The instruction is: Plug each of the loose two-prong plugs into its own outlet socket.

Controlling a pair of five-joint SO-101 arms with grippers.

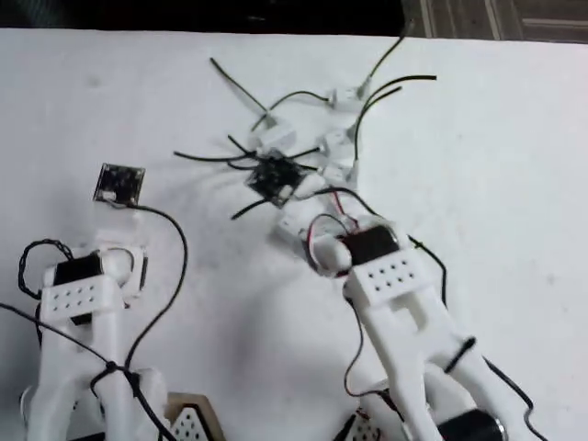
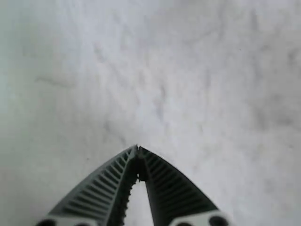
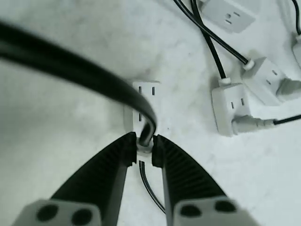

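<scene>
My right gripper is shut on a small two-prong plug whose thick black cord arches up past the camera. The plug sits right over the near end of a white outlet block, whose two slots are bare. More white outlets lie beside it, some with black cords. From above, the tangle of outlets and cords lies mid-table, just beyond the right arm's wrist. My left gripper is shut on nothing above bare white table.
A small black square module with a black cable is the left arm's own wrist camera. Loose black cords fan out around the pile. The white tabletop stretches wide to the right.
</scene>
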